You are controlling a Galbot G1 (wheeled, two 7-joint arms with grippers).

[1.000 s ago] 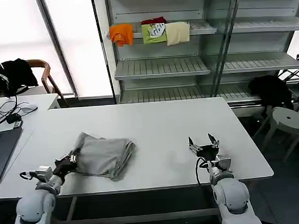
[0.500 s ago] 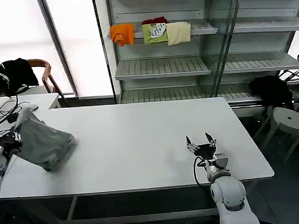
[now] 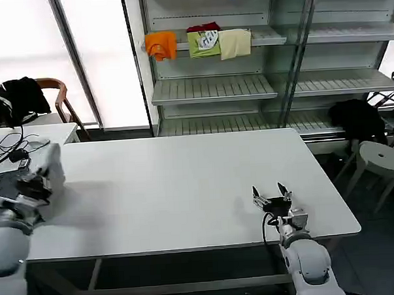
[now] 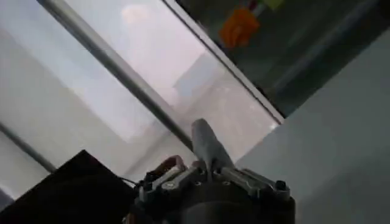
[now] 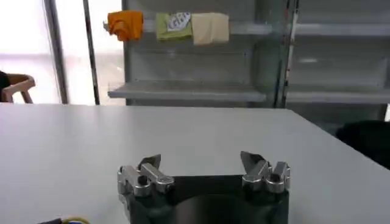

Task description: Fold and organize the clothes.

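Right gripper (image 3: 272,197): near edge of table (image 3: 185,180), fingers apart, empty, idle. Left gripper (image 3: 30,187): swung off the table's left end since a second ago, clamped on bunched grey shirt (image 3: 49,172), which left the tabletop. Judgement: fold not complete, garment being held up. Far: shelf (image 3: 214,88), coloured garments (image 3: 199,43)

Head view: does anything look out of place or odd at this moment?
Yes. The grey shirt hangs bunched in the left pincer at the table's far left edge, not lying flat for folding. The right pincer sits open and idle over the table's near right.
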